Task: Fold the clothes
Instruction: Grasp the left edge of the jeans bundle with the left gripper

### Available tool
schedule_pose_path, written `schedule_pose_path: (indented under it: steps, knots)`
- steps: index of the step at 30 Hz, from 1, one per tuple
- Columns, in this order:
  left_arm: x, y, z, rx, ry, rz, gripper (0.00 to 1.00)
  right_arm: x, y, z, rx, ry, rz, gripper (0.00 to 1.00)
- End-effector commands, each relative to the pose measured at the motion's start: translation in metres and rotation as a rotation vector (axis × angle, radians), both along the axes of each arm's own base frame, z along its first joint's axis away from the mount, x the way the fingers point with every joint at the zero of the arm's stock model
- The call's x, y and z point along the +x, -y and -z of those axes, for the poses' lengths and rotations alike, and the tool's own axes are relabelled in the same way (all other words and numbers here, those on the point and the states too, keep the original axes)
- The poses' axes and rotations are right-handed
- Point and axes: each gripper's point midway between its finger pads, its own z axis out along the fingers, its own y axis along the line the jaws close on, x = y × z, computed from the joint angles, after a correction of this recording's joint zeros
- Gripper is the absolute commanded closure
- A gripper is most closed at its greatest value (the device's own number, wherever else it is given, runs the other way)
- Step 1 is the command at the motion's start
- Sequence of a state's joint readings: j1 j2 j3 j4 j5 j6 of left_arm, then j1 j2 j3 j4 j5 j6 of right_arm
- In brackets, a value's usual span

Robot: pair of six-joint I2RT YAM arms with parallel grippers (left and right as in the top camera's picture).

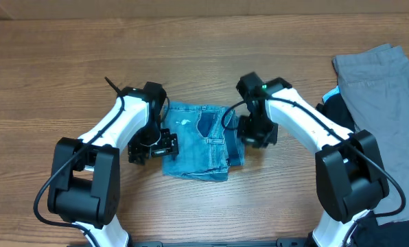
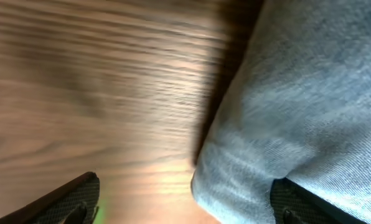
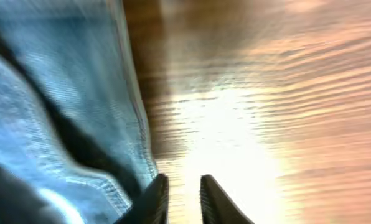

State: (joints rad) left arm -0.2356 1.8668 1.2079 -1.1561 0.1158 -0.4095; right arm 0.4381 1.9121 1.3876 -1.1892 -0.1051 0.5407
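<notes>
Jeans (image 1: pixel 196 140) sit folded mid-counter (image 1: pixel 191 55), left claw (image 2: pixel 185 202) wide open straddling their edge, right claw (image 3: pixel 180 198) nearly closed on nothing just beside them, so a careless drag could easily pull the fold apart.

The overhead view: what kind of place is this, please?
Probably a robot test bench rather than a home: a bare wooden table, folded jeans between two robot arms, and a grey garment waiting aside.

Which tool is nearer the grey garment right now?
Right. The right tool sits at the jeans' right edge, closer to the grey garment; the left tool is at their left edge, farther.
</notes>
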Motion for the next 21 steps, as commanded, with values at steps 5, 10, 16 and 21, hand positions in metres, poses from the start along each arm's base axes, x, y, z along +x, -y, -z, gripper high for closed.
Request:
schedule_pose_path:
  steps: [5, 10, 16, 21]
  knots:
    - [0.052, 0.016, -0.083, -0.068, 0.318, 0.057, 0.00, 0.046, -0.017, -0.101, 0.081, 0.223, -0.098, 0.05]
    - [0.056, 0.019, -0.116, -0.092, 0.444, 0.067, 0.00, 0.053, -0.020, -0.123, 0.099, 0.264, -0.099, 0.00]
    - [0.044, 0.016, -0.099, -0.080, 0.385, 0.105, 0.00, 0.053, -0.021, -0.124, 0.102, 0.264, -0.100, 0.00]
    - [0.028, 0.016, -0.065, -0.090, 0.308, 0.100, 0.00, 0.053, -0.021, -0.124, 0.102, 0.264, -0.100, 0.00]
